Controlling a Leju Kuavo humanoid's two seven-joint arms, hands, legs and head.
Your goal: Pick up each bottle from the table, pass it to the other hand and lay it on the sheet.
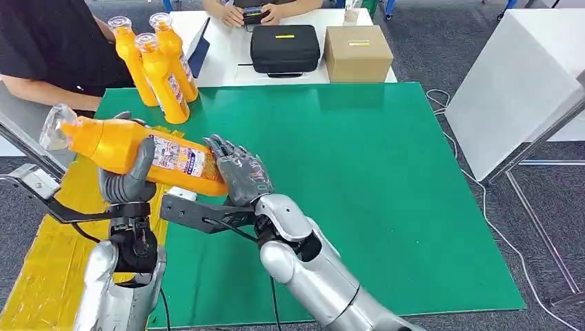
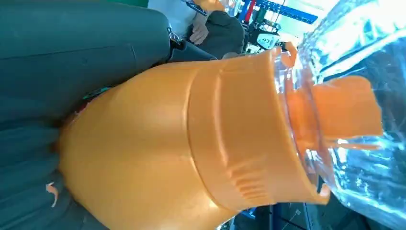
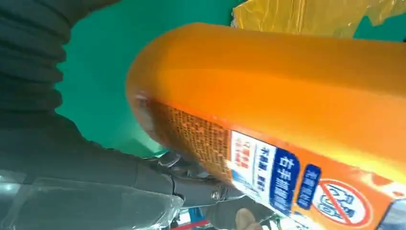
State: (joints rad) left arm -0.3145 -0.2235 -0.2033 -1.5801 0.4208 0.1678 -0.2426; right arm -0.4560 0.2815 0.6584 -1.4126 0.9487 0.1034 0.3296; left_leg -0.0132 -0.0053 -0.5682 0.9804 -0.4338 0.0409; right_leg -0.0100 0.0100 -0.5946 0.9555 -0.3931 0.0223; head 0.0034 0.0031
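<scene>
An orange bottle (image 1: 117, 145) with a clear cap (image 1: 55, 125) lies nearly level in the air over the green mat's (image 1: 359, 179) left edge. My left hand (image 1: 131, 181) grips it around the middle, thumb wrapped over the front. At the base end, my right hand (image 1: 241, 172) has its fingers spread and fairly straight against the bottle. The left wrist view shows the bottle's neck (image 2: 167, 143) and cap (image 2: 364, 96) close up. Its label and base (image 3: 287, 86) show in the right wrist view. A crumpled yellow sheet (image 1: 41, 276) lies below on the left.
Three more orange bottles (image 1: 162, 62) stand at the mat's far left corner beside a person in black (image 1: 48, 48). A black case (image 1: 284, 48) and a cardboard box (image 1: 357, 53) sit on the white table behind. A white board (image 1: 510, 83) leans at the right.
</scene>
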